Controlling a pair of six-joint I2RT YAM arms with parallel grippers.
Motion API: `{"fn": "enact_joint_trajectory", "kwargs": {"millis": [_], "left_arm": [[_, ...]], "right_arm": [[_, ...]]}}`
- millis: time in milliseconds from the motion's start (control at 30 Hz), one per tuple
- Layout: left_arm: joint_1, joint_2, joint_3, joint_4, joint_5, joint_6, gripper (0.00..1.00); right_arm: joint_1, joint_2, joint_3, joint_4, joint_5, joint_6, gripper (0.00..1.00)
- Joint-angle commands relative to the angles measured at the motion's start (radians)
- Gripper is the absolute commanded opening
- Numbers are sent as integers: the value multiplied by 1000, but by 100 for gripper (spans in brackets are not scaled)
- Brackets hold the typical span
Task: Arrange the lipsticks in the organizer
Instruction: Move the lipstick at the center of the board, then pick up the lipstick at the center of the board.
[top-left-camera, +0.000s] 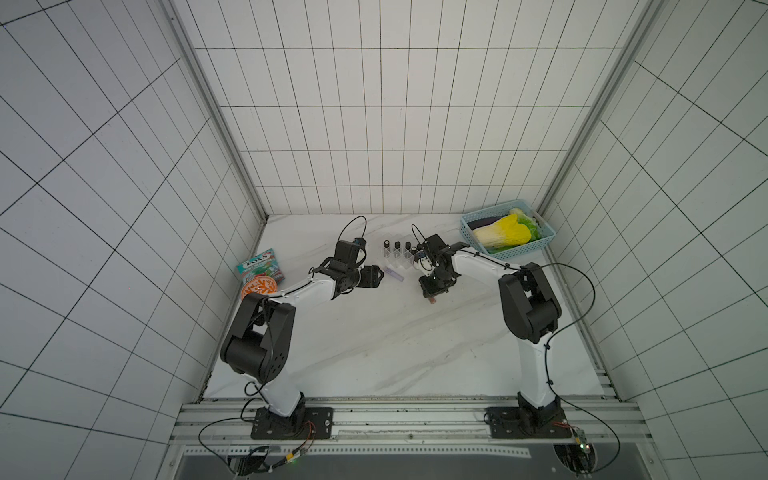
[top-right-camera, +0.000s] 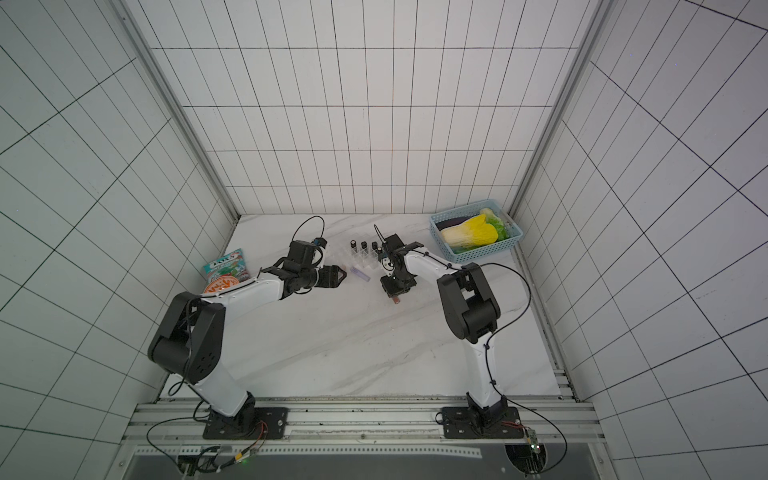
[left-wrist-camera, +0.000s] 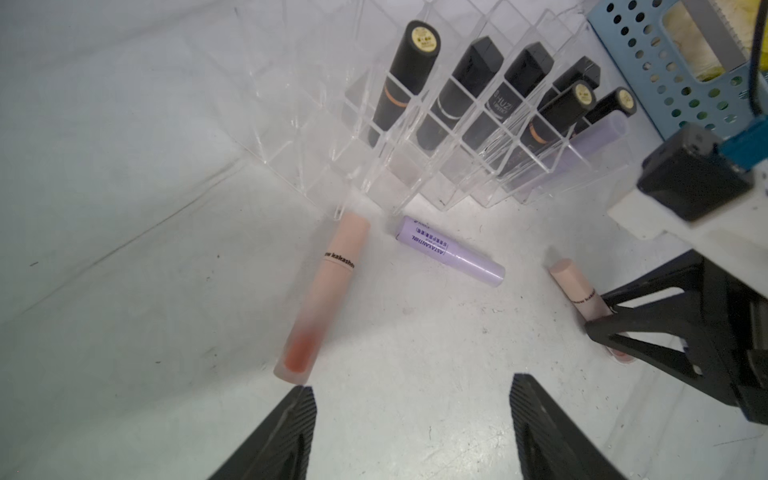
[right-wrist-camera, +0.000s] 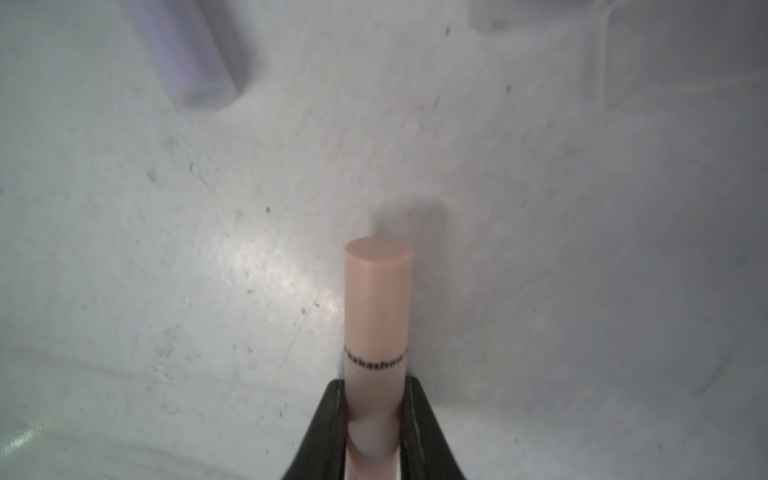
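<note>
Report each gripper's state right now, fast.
Left gripper: open, holding nothing.
Right gripper: closed on a pink lipstick.

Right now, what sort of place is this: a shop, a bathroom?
Most likely a robotics test booth. Two robot arms are bolted to an aluminium rail, white gridded walls close three sides, and the props look staged: a clear lipstick organizer, a blue basket holding a napa cabbage.
</note>
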Motion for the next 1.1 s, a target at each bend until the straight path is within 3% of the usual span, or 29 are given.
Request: {"fn": "enact_joint_trajectory", "kwargs": {"millis": [0, 300, 400, 567, 800, 1067], "left_arm": [[-9, 11, 24, -9, 21, 4, 72], [-7, -15, 8, -15, 6, 11, 72], [-3, -39, -4, -15, -10, 11, 72], [23, -88, -42, 11, -38, -16, 72], [109, -147, -137, 98, -19, -89, 72], [154, -223, -193, 158, 18, -116, 71]], "right_arm": [[2, 51, 54, -18, -13, 4, 26], [5, -10, 30, -12, 10, 4, 56], [33, -79, 19, -3, 41, -19, 61], [77, -118, 72, 28, 42, -59, 61], [77, 43, 247, 6, -22, -104, 54], [77, 105, 257, 80, -30, -113, 51]]}}
